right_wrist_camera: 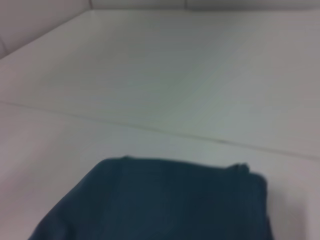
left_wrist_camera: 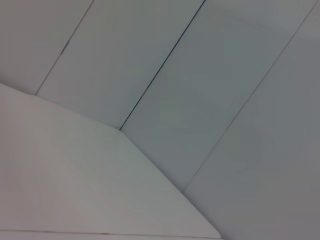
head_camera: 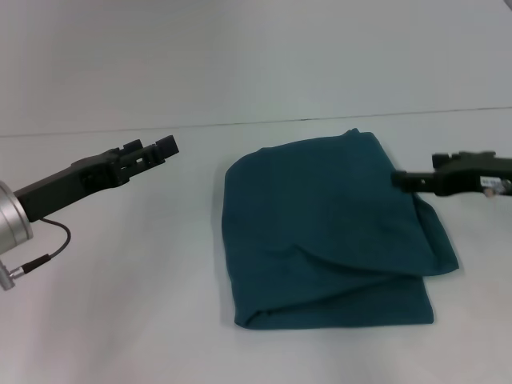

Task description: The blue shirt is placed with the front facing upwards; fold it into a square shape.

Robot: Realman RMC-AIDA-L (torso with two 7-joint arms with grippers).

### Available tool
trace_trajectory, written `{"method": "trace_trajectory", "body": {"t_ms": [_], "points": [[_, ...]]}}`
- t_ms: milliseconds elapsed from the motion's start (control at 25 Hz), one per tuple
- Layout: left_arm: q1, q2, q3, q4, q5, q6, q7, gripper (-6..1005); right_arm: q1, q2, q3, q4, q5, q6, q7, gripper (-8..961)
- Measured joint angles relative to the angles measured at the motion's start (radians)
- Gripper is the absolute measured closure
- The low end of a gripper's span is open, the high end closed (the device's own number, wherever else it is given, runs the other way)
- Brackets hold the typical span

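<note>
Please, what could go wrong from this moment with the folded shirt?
The shirt is folded but uneven: a flap sticks out at its right edge, so it may end up not square. The right gripper is at that edge and might snag or drag the cloth if it moves. The left gripper hangs apart from the shirt, so it cannot steady it.

Left claw (head_camera: 164, 147) raised on the left; right claw (head_camera: 400, 179) on the right.

Head view: high, facing forward-down. Left wrist: faces bare wall. Right wrist: low, near blue shirt (right_wrist_camera: 155, 200), shared with head.
</note>
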Motion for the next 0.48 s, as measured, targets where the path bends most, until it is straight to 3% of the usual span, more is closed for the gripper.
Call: {"method": "trace_trajectory", "body": {"t_ms": [280,480], "points": [[0.001,0.001,0.002,0.000,0.004,0.003,0.000,75,0.009,-0.005,0.177,0.001,0.000,-0.231,-0.011,30],[-0.003,0.001,0.006,0.000,0.006,0.004,0.001,75,0.013,-0.008,0.238,0.023,-0.004,-0.260,-0.013,32]]}}
